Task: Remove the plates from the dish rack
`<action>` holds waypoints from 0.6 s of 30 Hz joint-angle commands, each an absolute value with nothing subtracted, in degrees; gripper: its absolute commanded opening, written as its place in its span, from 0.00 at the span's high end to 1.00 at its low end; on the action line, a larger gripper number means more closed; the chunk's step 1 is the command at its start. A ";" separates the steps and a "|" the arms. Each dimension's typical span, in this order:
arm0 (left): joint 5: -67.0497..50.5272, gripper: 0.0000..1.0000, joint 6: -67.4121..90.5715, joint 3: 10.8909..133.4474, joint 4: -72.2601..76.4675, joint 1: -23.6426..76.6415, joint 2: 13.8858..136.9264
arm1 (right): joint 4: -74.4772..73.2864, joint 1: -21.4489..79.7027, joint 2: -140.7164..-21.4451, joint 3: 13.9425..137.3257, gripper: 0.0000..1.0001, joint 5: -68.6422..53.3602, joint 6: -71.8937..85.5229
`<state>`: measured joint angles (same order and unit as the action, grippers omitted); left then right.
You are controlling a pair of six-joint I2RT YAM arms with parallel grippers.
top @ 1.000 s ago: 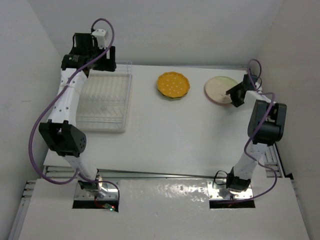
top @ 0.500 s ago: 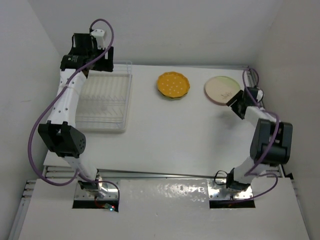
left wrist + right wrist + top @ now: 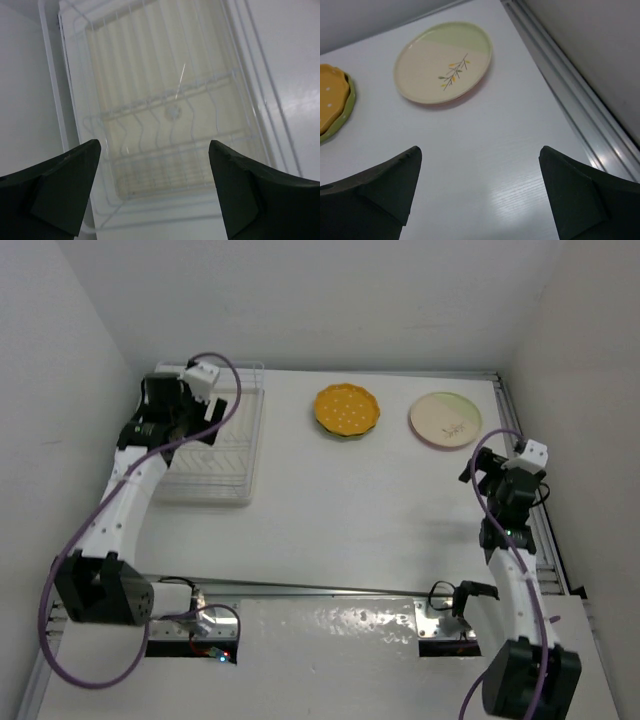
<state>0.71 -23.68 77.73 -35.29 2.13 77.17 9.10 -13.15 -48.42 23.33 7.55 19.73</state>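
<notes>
Left arm bent up and forward along the left side, left gripper point(image 3: 155, 190) jaws spread wide, holding nothing, right arm folded upright near the right edge, right gripper point(image 3: 480, 192) likewise parted, empty.

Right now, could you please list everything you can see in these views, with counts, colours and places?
Dish rack: one, white and clear, far left of the table, no plates showing in its slots.
Orange plate: one, orange with white dots, far centre, resting on a lime green plate whose edge shows beneath it.
Pale green-cream plate: one, green and cream with a small sprig drawing, far right; a pink edge shows under it in the right wrist view.
Table: one, white.
Left gripper: one, dark fingers, open, above the rack.
Right gripper: one, dark fingers, open, empty, nearer than the pale plate.
</notes>
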 commanded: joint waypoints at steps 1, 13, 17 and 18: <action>3.34 0.11 -33.04 63.61 -22.87 1.41 65.68 | 12.47 -13.10 -38.36 18.21 0.01 8.35 14.50; 14.05 0.00 -15.65 50.81 -22.77 1.50 53.88 | 10.02 -13.09 -29.88 14.24 0.01 2.46 14.68; 12.57 0.00 -13.89 48.08 -21.71 1.49 49.94 | 9.14 -13.01 -29.80 14.85 0.01 2.64 14.77; 12.05 0.00 -13.54 47.55 -21.71 1.49 49.31 | 8.71 -13.01 -29.62 15.03 0.01 2.46 14.68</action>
<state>10.90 -17.56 48.90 -24.80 1.87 52.42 8.51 -13.15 -30.24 13.85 3.57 15.29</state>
